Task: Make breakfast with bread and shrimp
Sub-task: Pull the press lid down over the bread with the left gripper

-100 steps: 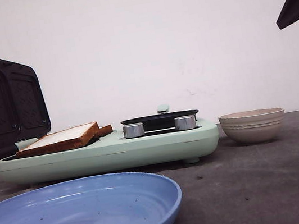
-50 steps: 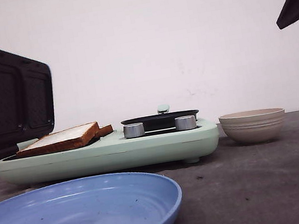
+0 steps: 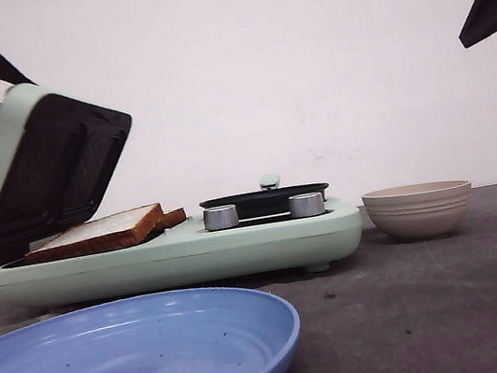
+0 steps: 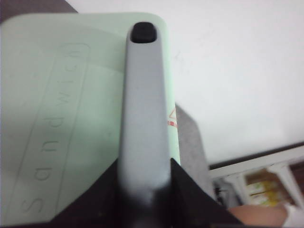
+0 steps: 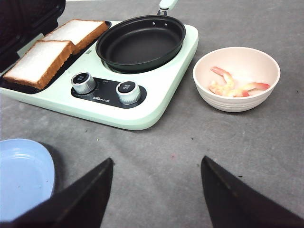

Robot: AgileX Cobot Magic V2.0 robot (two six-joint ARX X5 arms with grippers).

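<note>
Bread [image 5: 50, 47] already on sandwich plate, lid [image 3: 42, 167] half down. Shrimp [image 5: 232, 85] uncooked in bowl [image 5: 209, 97], pan [image 5: 140, 42] bare. Left gripper [image 4: 142, 190] clamping lid handle [image 4: 142, 109]; right gripper [image 5: 156, 190] spread, hovering.

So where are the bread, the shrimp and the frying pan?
bread [image 5: 40, 61]: right wrist view, pale face of the nearer slice.
shrimp [image 5: 231, 85]: right wrist view, the pink pieces inside the bowl.
pan [image 5: 140, 45]: right wrist view, its dark inner floor.
</note>
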